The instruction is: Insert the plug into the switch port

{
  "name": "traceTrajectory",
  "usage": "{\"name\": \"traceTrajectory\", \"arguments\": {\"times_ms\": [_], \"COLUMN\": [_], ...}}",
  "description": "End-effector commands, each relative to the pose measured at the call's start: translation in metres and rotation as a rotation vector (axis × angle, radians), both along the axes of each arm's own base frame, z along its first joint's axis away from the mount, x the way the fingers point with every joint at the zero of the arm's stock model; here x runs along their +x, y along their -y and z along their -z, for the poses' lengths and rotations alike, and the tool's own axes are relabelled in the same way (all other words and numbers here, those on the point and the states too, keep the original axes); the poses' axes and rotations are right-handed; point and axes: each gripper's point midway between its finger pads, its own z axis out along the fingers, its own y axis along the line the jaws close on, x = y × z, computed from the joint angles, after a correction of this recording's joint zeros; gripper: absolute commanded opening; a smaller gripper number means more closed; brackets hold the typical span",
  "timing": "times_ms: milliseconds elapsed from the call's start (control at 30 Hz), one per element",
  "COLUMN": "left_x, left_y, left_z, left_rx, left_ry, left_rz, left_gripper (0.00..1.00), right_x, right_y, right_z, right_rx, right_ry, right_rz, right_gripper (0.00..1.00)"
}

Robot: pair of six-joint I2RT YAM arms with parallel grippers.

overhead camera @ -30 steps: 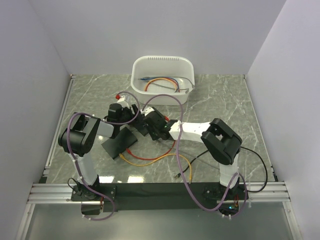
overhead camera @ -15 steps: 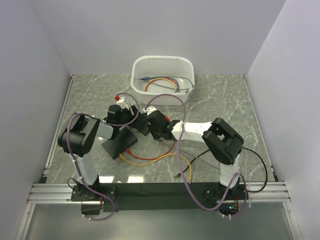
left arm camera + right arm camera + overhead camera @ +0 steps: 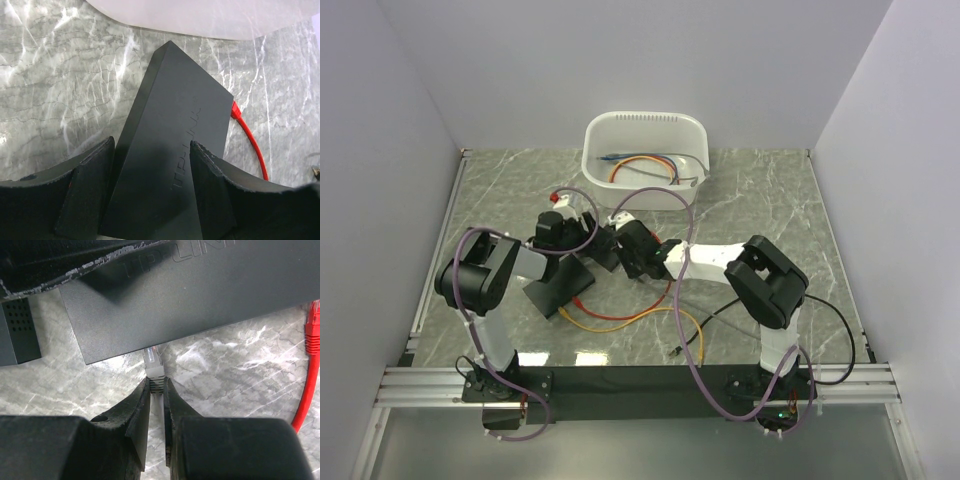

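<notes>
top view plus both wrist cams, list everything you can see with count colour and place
switch: 1, black, on the table left of centre
plug: 1, pale grey, tip at the switch's near edge
red cable: 1, red, runs from the switch's side
orange cable: looped, orange to yellow, count unclear, on the table in front of the switch
bin: 1, white, far middle of the table
cables in bin: several, orange, blue and dark
small box: 1, black with vent holes, beside the switch
table: 1, grey marble
left arm: 1, black and white, jaws clamped on the switch
right arm: 1, black and white, jaws pinching the plug
</notes>
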Motion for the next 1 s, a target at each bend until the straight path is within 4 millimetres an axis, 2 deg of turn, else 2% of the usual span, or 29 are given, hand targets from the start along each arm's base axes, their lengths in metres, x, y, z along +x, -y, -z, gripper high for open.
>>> {"name": "traceTrajectory", "arguments": {"times_ms": [0,267,400,567,967], "left_x": [-0.038,-0.050,-0.054,-0.057,-0.069], "left_y": [0.012,0.020,0.017,0.022,0.039], "left_z": [0.026,0.040,0.047,0.044,0.046], "left_rx": [0.039,0.160,0.201,0.214,0.182], "left_ry": [-0.120,-0.126,-0.131,-0.108,-0.102], "left_rz": [0.074,0.048,0.022,0.038,0.141], "left_gripper": [0.67,0.67,0.67,0.67,0.67], "right_x": [0.025,0.028,0.027,0.028,0.033], "right_y": [-0.014,-0.017,-0.016,-0.020,-0.028], "right_z": [-0.026,-0.041,-0.045,-0.056,-0.053], "right_rx": [0.116,0.163,0.184,0.233,0.247], "right_ry": [0.099,0.140,0.160,0.202,0.255], "right_rz": [0.039,0.034,0.030,0.020,-0.034], "right_gripper": [0.00,0.00,0.00,0.00,0.00]}}
